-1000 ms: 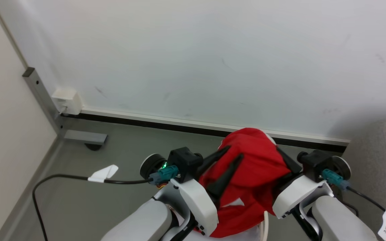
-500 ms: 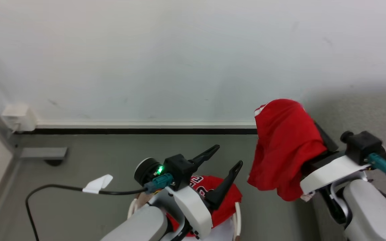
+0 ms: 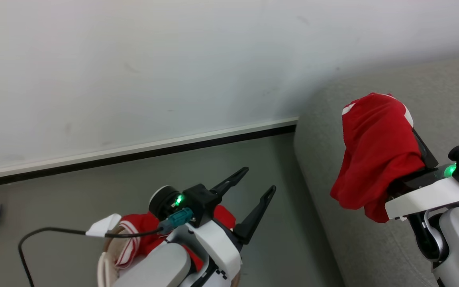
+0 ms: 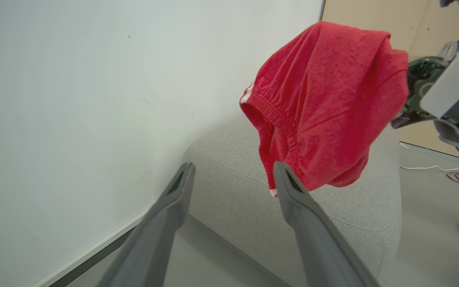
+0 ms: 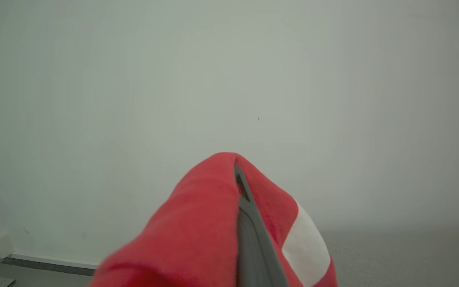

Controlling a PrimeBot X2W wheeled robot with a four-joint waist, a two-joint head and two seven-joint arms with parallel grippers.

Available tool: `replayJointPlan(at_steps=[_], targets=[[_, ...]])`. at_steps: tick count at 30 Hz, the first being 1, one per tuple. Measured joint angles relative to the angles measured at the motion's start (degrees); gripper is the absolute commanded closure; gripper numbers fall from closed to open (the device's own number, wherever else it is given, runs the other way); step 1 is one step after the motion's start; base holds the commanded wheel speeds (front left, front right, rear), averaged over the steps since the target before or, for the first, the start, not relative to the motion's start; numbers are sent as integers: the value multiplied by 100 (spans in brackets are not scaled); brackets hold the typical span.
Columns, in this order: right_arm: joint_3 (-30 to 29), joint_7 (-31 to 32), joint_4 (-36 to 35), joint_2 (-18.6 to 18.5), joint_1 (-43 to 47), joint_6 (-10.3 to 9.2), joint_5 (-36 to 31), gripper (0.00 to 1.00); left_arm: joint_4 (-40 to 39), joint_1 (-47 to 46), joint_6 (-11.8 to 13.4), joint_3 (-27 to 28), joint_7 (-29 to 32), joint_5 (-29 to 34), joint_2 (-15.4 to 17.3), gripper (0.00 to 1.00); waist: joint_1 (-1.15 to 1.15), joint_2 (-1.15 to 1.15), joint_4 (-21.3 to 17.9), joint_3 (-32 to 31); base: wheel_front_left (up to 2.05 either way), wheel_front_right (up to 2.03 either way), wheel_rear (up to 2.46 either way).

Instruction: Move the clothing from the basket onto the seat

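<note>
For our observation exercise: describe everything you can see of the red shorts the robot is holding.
The red shorts are soft-looking fabric with a gathered elastic waistband and white trim. They hang bunched from the right jaws, which grip them, in the air above the grey sofa, touching nothing else.

The red garment (image 3: 373, 151) covers my right gripper (image 5: 240, 175) almost wholly; one dark finger (image 5: 249, 231) shows. My left forearm (image 3: 153, 271) and the bottom edge hide most of the basket (image 3: 102, 273). The sofa (image 3: 373, 247) is cut by the right edge.
</note>
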Motion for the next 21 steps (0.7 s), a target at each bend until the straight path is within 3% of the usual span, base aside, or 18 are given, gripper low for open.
replayJointPlan(at_steps=[10,21], targets=[[-450,-1,-552,74,364,0,253,100,298,-106,-74,-58,-198,112,-4,0,0,0,-642,270,0,0,0],[-808,-1,-615,19,294,0,381,100,335,-346,-187,-172,-233,181,-40,0,0,0,-740,648,0,0,0]])
